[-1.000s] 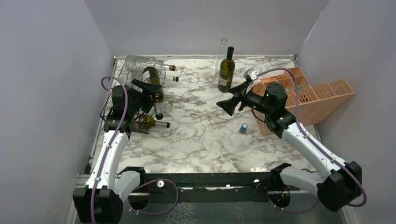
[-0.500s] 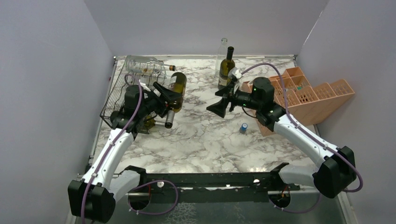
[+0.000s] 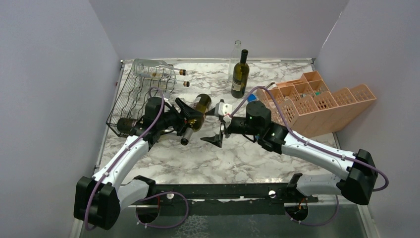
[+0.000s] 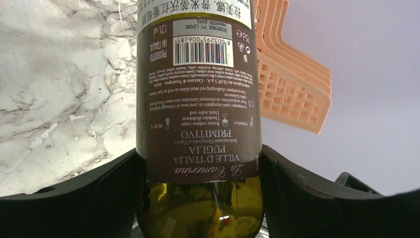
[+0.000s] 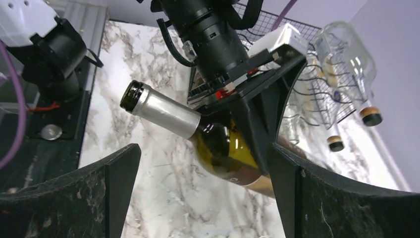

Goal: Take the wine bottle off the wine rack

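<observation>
From the overhead camera I have the marble table (image 3: 237,153), with the black wire wine rack (image 3: 136,96) at its far left and the salmon crate (image 3: 322,106) at the right. A clear bottle (image 3: 151,69) lies on top of the rack. The wine bottle (image 3: 200,103) is off the rack, just to its right over the marble, and my left gripper (image 3: 190,114) is clamped across its body. My right gripper (image 3: 214,127) sits just beside it with its jaws spread wide and nothing in them.

The left wrist camera adds the dark label up close (image 4: 198,99), a black finger (image 4: 99,193) pressed against each side of the glass, and the crate (image 4: 292,84) beyond. The right wrist camera shows the silver-foiled neck and open mouth (image 5: 163,111), framed between its own parted fingers (image 5: 119,183) but ahead of them.

The bottle's long axis runs diagonally: base toward the far right, neck toward the near left, close to level. It is held clear of the table.
</observation>
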Available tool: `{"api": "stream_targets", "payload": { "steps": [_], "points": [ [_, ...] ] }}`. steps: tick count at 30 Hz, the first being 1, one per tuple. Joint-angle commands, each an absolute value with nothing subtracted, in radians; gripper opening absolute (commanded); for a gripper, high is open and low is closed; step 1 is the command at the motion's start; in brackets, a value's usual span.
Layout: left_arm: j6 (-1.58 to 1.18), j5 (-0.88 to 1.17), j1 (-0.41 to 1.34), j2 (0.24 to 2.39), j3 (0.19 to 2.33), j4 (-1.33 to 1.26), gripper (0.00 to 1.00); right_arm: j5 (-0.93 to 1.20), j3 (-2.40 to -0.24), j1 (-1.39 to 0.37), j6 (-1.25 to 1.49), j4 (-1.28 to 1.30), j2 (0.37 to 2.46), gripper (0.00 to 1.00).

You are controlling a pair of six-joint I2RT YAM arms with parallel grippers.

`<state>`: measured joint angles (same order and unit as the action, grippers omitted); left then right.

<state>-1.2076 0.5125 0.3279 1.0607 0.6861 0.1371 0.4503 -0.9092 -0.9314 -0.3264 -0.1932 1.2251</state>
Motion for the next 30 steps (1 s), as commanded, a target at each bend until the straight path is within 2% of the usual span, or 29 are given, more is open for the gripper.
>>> {"api": "stream_targets", "payload": {
  "steps": [1, 13, 22, 26, 30],
  "points": [
    [-1.222, 0.558, 0.347, 1.047, 0.683, 0.004, 0.52, 0.488, -0.918, -0.956, -0.532, -0.239, 1.232, 1.0],
    [-1.226, 0.559, 0.372, 1.052, 0.662, -0.003, 0.52, 0.45, -0.932, -1.089, -0.743, -0.214, 1.325, 0.9],
    [-1.241, 0.575, 0.383, 1.057, 0.644, -0.003, 0.51, 0.339, -0.905, -1.155, -0.887, -0.268, 1.377, 0.71],
    [-1.255, 0.58, 0.388, 1.052, 0.634, -0.003, 0.51, 0.326, -0.911, -1.169, -0.92, -0.262, 1.396, 0.69],
    [-1.273, 0.578, 0.389, 1.037, 0.618, -0.002, 0.51, 0.284, -0.903, -1.182, -0.95, -0.282, 1.423, 0.63]
  ]
}}
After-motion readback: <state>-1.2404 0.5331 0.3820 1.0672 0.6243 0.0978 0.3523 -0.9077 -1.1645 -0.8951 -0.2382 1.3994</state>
